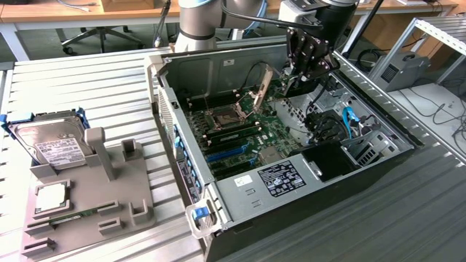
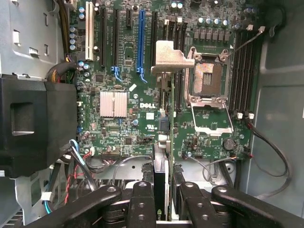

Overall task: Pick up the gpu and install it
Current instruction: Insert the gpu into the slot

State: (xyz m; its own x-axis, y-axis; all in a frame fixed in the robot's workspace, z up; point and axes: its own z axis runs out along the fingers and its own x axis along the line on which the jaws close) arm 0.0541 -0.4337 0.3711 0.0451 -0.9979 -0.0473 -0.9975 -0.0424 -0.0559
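The gpu [image 2: 164, 142] appears edge-on in the wrist view, a thin green board with a black cooler and a silver end bracket [image 2: 169, 58] at its far end. My gripper [image 2: 164, 209] is shut on its near edge, with one black finger [image 2: 142, 204] on each side. The card hangs above the green motherboard [image 2: 118, 76], over the strip between the expansion slots [image 2: 140, 40] and the open CPU socket [image 2: 209, 78], apart from the board. In the exterior view my gripper [image 1: 298, 76] reaches down into the open computer case [image 1: 218, 71] with the gpu [image 1: 293, 87] below its fingers.
A black power supply [image 2: 33, 123] and loose cables [image 2: 270, 152] flank the motherboard. Left of the case, a grey fixture [image 1: 109, 164] carries a silver hard drive [image 1: 51, 142], a processor [image 1: 51, 196] and a green memory stick [image 1: 73, 215]. The case walls stand close around the gripper.
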